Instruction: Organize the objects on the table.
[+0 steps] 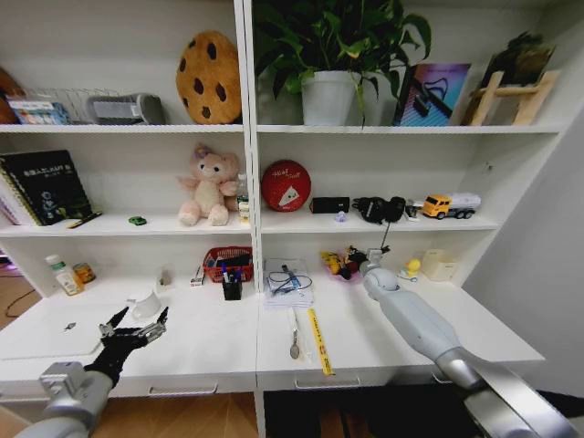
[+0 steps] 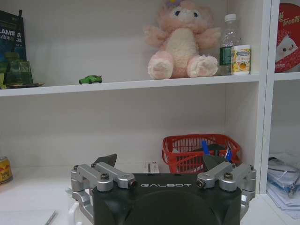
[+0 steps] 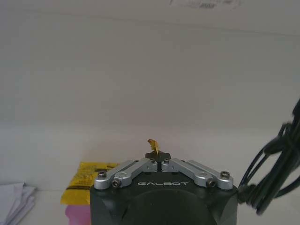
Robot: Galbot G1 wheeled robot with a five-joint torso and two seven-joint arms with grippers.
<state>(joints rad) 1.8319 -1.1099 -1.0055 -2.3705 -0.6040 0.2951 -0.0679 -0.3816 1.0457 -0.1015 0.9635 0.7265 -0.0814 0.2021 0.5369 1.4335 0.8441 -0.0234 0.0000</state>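
White table (image 1: 210, 342) carried a silver laptop (image 1: 50, 333) just beside the left gripper (image 1: 137, 328), jaws spread and empty, while the right gripper (image 1: 358, 260), jaws pinched on a small yellow scrap (image 3: 153, 144), reached beneath the shelf (image 1: 365, 225).

You saw grey tubular arms with silver joints. The left gripper (image 1: 139, 321) had black fingers; the right gripper (image 3: 158, 157) too. Both wrist bodies were black, marked GALBOT in pale letters, with silver linkage bars and dark screws.
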